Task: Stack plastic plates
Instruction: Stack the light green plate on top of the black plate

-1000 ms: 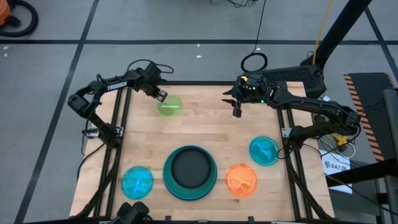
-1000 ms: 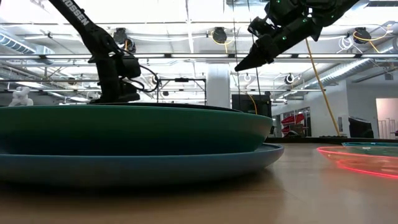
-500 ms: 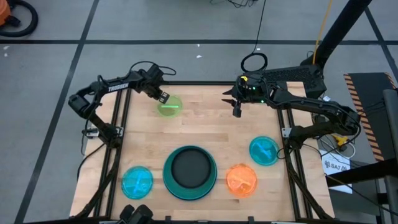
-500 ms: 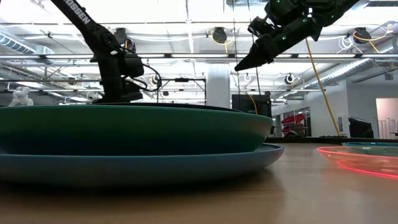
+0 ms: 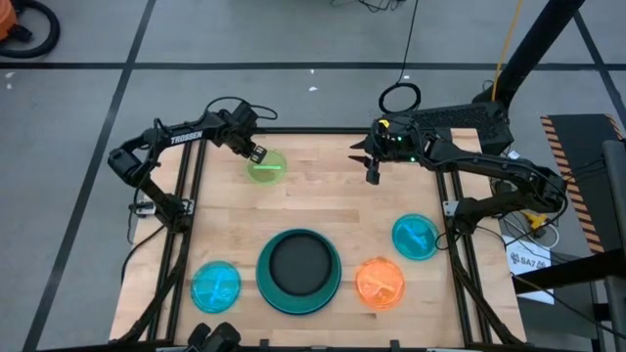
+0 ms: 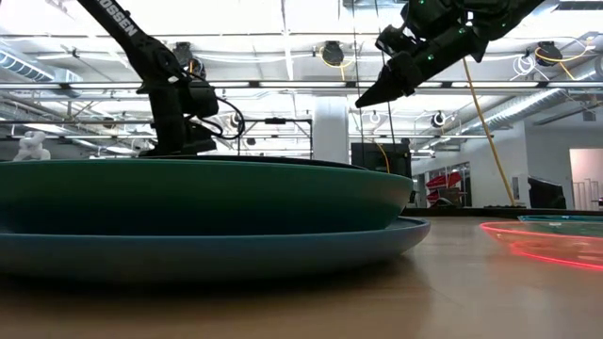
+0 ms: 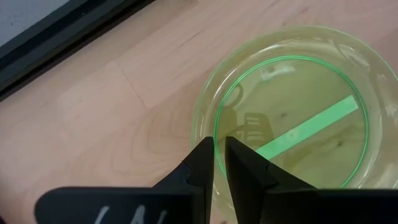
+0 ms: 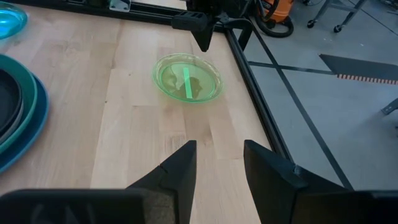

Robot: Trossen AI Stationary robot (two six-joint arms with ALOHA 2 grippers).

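The left gripper (image 7: 218,163), its fingers almost together, hangs over the rim of the green plate (image 5: 266,166) near the desk's far left corner. Closed like this, it could push the plate instead of gripping. The right gripper (image 8: 219,163) waits apart, above the far edge.

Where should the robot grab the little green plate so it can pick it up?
Probably by its raised rim. The green plate lies flat on the table, so only its thin upturned edge gives anything to pinch. The left pincer, nearly closed, sits right at the rim on the plate's outer side. It could open and come down from above, one finger inside the rim, one outside.
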